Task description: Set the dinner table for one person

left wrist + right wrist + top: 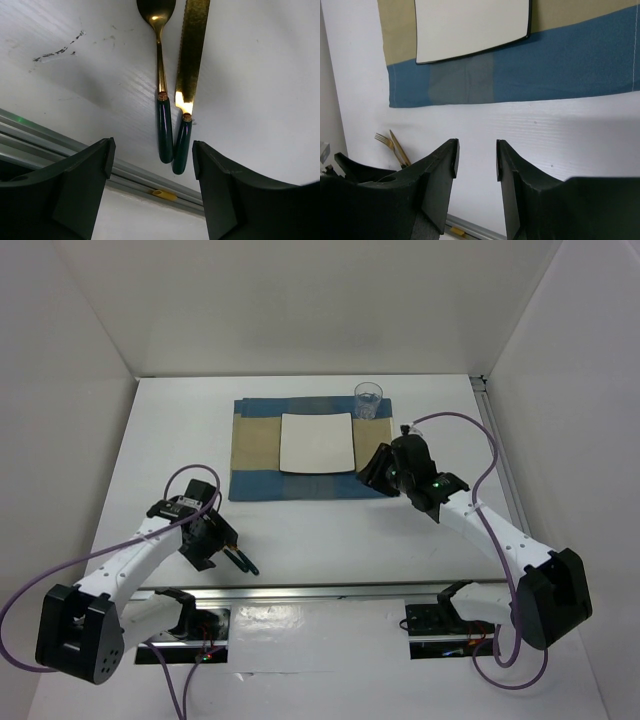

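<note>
A blue-and-tan striped placemat [255, 445] lies at the far middle of the white dinner table [320, 530]. On it are a square white plate [317, 443] and a clear glass [368, 400]. A gold knife [191, 60] and a gold fork [159, 70] with dark green handles lie side by side near the table's front edge. My left gripper [222, 540] is open, its fingers [100, 165] either side of the handle ends. My right gripper [377, 472] is open and empty over bare table by the placemat's front right corner. The right wrist view shows the fork tines [382, 138] at far left.
An aluminium rail [330, 590] runs along the table's near edge, just in front of the cutlery handles [243, 560]. White enclosure walls stand at the left, back and right. A dark scuff [55, 50] marks the tabletop left of the cutlery.
</note>
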